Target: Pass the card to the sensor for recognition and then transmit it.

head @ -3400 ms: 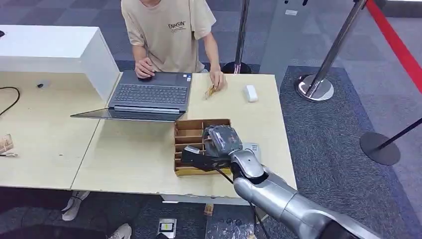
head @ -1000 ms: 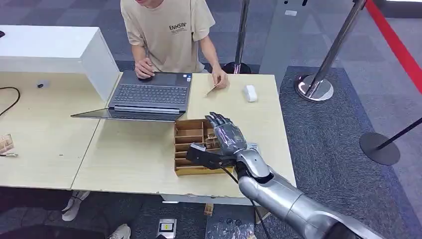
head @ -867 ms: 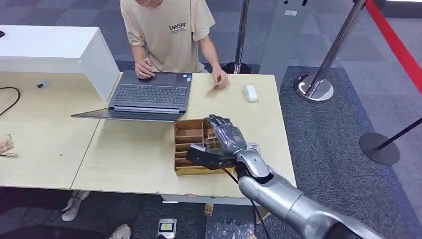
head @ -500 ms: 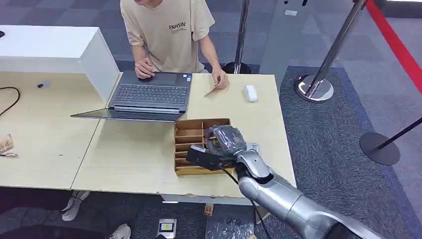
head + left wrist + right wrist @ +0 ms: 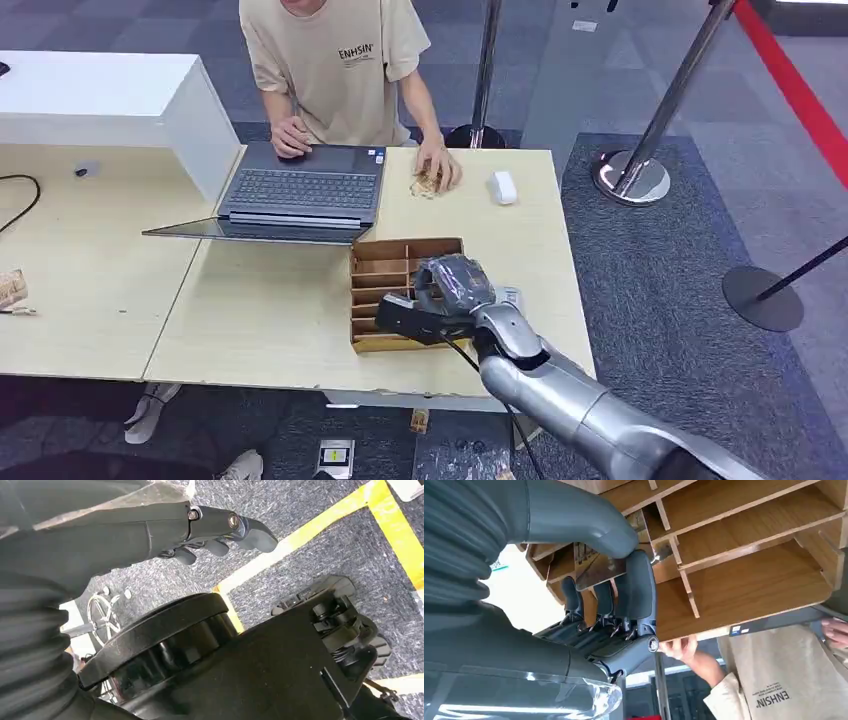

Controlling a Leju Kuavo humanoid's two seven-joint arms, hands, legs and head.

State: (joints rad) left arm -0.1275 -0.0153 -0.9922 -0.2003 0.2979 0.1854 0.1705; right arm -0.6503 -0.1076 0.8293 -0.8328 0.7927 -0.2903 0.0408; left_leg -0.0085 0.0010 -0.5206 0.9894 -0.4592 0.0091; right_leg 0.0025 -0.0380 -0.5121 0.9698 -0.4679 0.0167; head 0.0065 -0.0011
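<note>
Right hand (image 5: 614,595) pinches card (image 5: 599,570) edge in wooden organizer (image 5: 744,585); thin, stiff, slippery, so grip firmly.

On the table (image 5: 260,320), the laptop (image 5: 300,190) lies behind the divided box (image 5: 385,275), a person (image 5: 335,60) behind both.

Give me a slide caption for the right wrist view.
Right hand pinches a card at the wooden divider box, person beyond.

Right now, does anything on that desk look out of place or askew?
The laptop stands out: it is open with the lid raised at an angle, and its screen half straddles the seam between the two desktops. The wooden divider box sits square, with the right hand reaching into it.
</note>
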